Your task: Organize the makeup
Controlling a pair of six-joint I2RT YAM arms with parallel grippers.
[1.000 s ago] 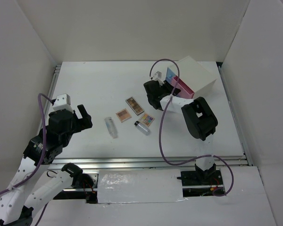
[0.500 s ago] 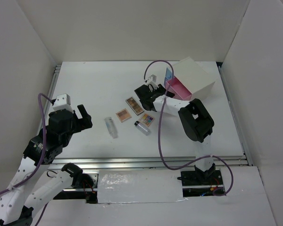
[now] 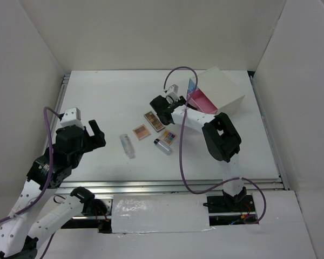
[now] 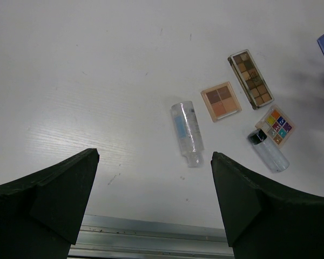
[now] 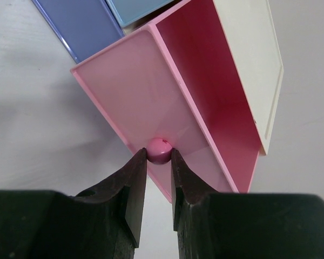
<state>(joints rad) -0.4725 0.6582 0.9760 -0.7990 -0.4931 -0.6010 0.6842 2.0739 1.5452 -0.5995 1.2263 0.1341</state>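
Note:
The makeup lies mid-table: a brown palette [image 3: 154,121], a peach palette [image 3: 141,131], a multicoloured palette [image 3: 168,137], a clear tube [image 3: 127,145] and a small black-capped bottle [image 3: 162,146]. My left gripper [image 3: 94,135] hovers open to their left. Its wrist view shows the tube [image 4: 188,132], the peach palette [image 4: 221,101] and the brown palette [image 4: 251,79] ahead of the open left gripper [image 4: 154,155]. My right gripper [image 5: 159,154] is shut on the round pink knob [image 5: 158,150] of the pink drawer [image 5: 151,91], which is drawn out of the white box [image 3: 224,86].
A blue drawer [image 5: 81,24] also sticks out of the white box beside the pink one. White walls close in the table on three sides. A metal rail [image 4: 151,245] runs along the near edge below my left gripper.
My right gripper has moved left with the knob in it, and the pink drawer has slid further out of the box. The left arm has stayed still.

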